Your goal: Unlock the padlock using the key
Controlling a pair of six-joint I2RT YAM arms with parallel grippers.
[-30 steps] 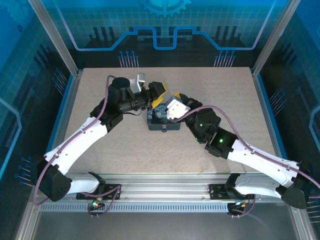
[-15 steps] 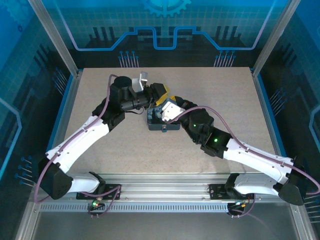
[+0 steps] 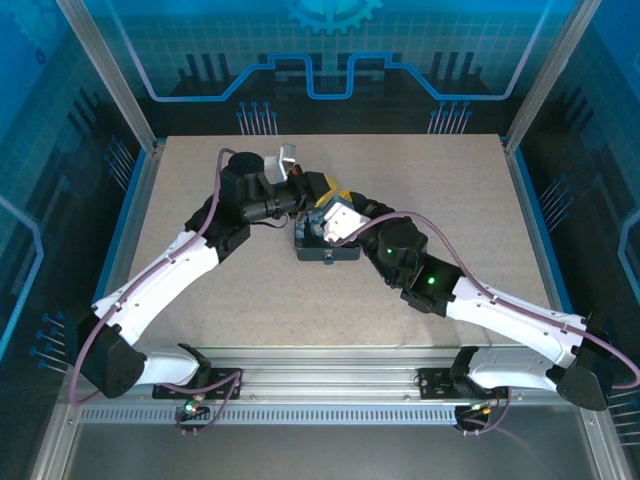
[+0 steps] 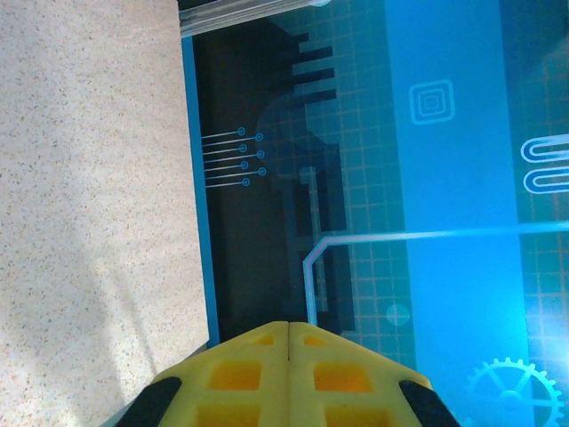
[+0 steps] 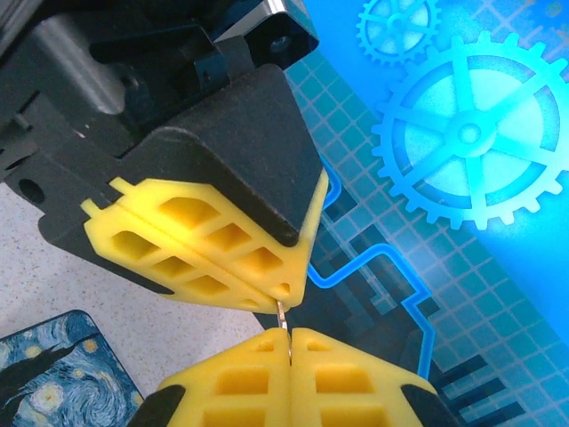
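Note:
Both grippers meet tip to tip above the painted tin (image 3: 326,250). In the right wrist view a thin metal sliver, the key (image 5: 282,312), bridges the two pairs of yellow fingers. Its lower end is pinched in the seam of my right gripper (image 5: 289,334), which is shut. Its upper end runs into the tip seam of my left gripper (image 5: 286,294), also shut. From above, the left gripper (image 3: 321,203) and right gripper (image 3: 329,213) touch. In the left wrist view the left gripper (image 4: 289,324) is pressed shut, with nothing showing past its tips. The padlock is hidden.
The dark-blue night-sky tin (image 5: 55,375) lies on the speckled table (image 3: 430,190) right under the grippers. Blue enclosure walls (image 4: 444,178) ring the table. Both arms stretch inward from the near edge, elbows out to the sides.
The right gripper has barely moved and is up against the left gripper's tips. The left arm shifted slightly. Over the last half second almost nothing has moved.

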